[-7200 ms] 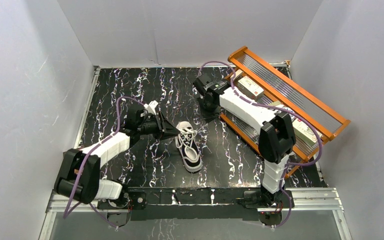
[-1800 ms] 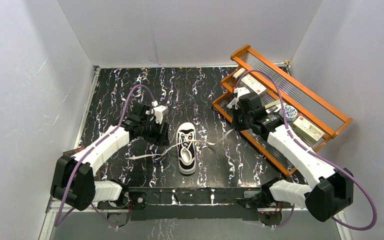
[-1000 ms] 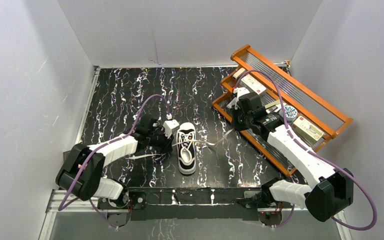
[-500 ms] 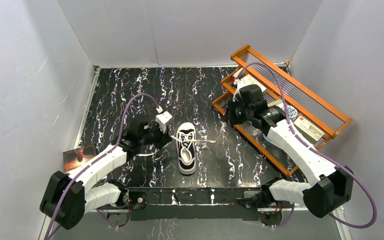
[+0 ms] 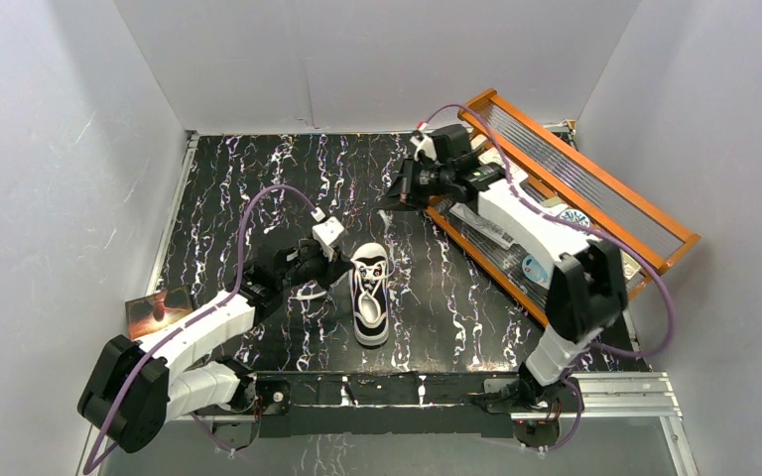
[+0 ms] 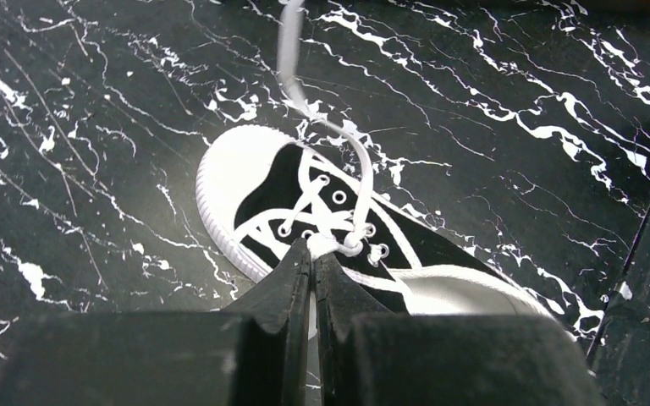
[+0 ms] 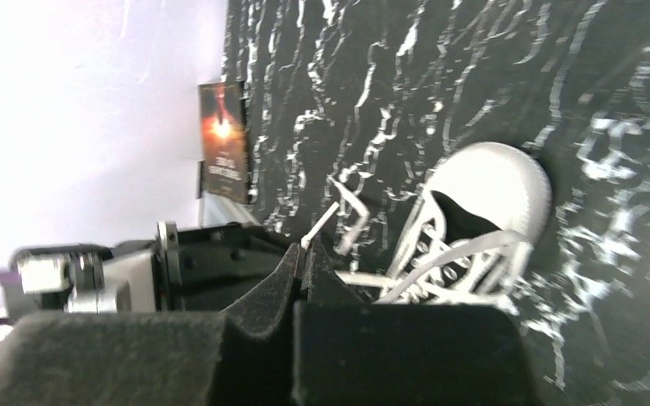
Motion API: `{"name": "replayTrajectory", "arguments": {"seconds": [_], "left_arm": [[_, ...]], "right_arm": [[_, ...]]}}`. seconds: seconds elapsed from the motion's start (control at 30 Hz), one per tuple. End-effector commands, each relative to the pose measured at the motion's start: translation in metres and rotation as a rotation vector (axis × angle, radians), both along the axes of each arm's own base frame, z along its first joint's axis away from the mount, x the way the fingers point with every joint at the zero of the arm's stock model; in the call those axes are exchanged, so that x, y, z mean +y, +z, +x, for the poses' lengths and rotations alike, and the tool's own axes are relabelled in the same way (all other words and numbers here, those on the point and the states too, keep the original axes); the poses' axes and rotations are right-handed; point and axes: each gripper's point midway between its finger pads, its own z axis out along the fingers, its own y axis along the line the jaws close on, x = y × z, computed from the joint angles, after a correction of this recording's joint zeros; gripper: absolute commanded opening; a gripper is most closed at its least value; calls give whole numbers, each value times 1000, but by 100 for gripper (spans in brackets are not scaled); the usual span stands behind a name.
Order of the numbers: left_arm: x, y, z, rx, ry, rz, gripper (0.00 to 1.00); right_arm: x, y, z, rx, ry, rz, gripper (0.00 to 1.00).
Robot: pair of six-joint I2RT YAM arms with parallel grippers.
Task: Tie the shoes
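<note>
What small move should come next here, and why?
Probably the right gripper should draw its lace strand a little farther from the sneaker while the left gripper holds. Both are shut: the left pinches the laces where they cross, the right's strand runs slack away from the shoe, and no bow is formed yet.
</note>
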Motion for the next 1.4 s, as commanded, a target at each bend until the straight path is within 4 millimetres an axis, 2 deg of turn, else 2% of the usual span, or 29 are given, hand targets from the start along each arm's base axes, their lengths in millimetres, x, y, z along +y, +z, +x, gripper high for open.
{"name": "replayTrajectory", "arguments": {"seconds": [0.0, 0.1, 0.2, 0.4, 0.53, 0.7, 0.77, 0.8, 0.87, 0.93, 1.0, 1.07, 1.1, 1.13, 1.27, 1.37], "left_arm": [[-13, 15, 1, -152, -99, -34, 0], [-13, 11, -4, -190, -131, -34, 0], [-11, 6, -6, -230, -138, -22, 0], [-9, 0, -6, -297, -162, 4, 0], [-10, -5, -9, -320, -182, 6, 0], [-17, -9, -14, -314, -216, -6, 0], [-17, -13, -17, -302, -211, -10, 0], [-17, -15, -18, -297, -205, -10, 0], [-15, -19, -18, -282, -181, -22, 0], [-12, -19, -17, -275, -142, -48, 0], [-11, -21, -17, -272, -129, -52, 0], [-11, -25, -17, -258, -122, -53, 0], [-10, -26, -17, -252, -115, -58, 0], [-10, -26, -17, -247, -114, -61, 0], [-11, -29, -17, -230, -111, -63, 0], [-10, -31, -17, -215, -94, -70, 0]], "right_arm": [[49, 12, -9, 164, 171, 167, 0], [73, -20, -20, 300, 295, 122, 0], [94, -51, -31, 364, 406, 58, 0], [132, -81, -66, 453, 567, 34, 0], [132, -111, -95, 513, 633, -63, 0], [127, -133, -135, 579, 729, -123, 0], [125, -142, -137, 591, 733, -138, 2], [125, -148, -140, 610, 739, -144, 7], [132, -160, -149, 634, 776, -157, 9], [139, -164, -159, 656, 808, -143, 13], [137, -165, -160, 667, 825, -144, 19], [138, -145, -143, 641, 782, -104, 39], [138, -129, -130, 604, 748, -75, 52], [136, -116, -121, 583, 729, -56, 61], [127, -100, -104, 556, 691, -45, 72], [124, -77, -88, 527, 654, 11, 76]]}}
